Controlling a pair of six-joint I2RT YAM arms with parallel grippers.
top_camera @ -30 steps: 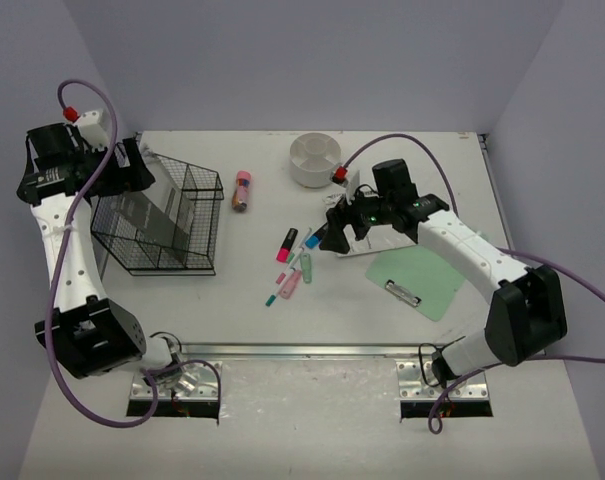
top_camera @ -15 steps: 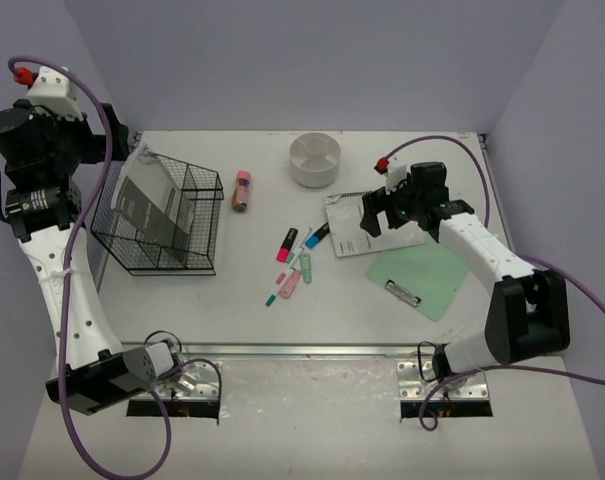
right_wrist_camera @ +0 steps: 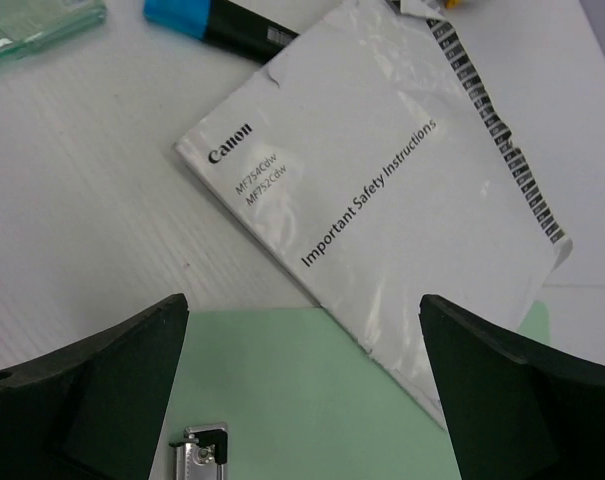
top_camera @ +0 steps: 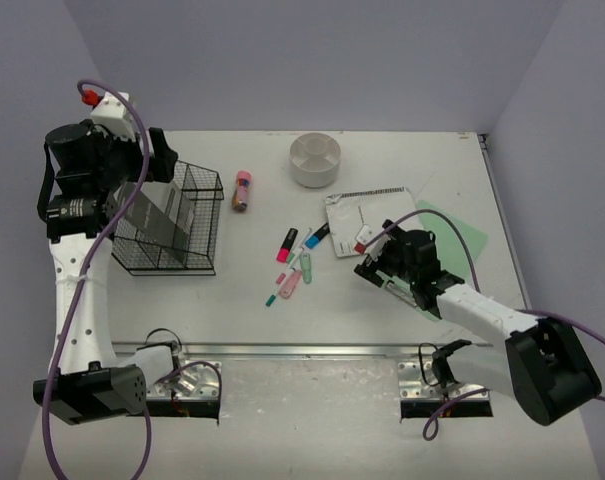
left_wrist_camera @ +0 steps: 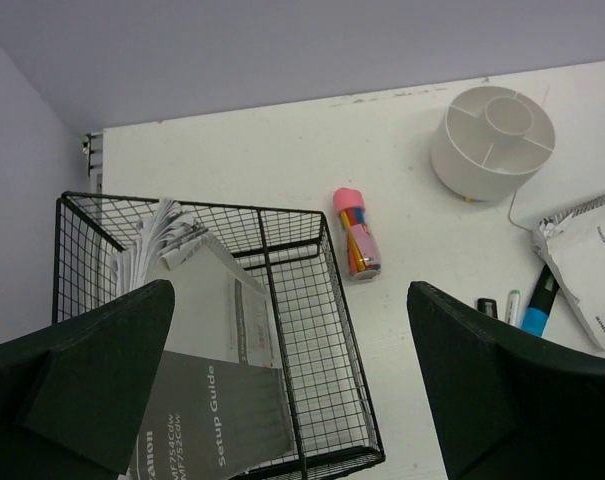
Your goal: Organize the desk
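Pale lavender walls enclose the off-white desk, which lies under both pincers, the left well above it and the right lower. The left gripper has its jaws wide apart and empty. Directly below it sits the black wire basket with a Setup Guide booklet leaning inside. Ahead of its fingers, slightly right, lies a pink-capped tube, and further ahead to the right the round white organizer. The right gripper is also spread and holds nothing. Under and just ahead of it is the bagged Canon safety booklet, overlapping the green clipboard, whose metal clip sits by the left finger. A blue highlighter lies beyond the booklet's far corner. Judgement: you are mid-sort, with one manual filed and the loose papers and pens not yet put away. The likely next move is a pickup of the safety booklet. It lies flat and its sleeve looks slick, so come down at a free edge, not the middle, and take care not to pinch the clipboard with it.
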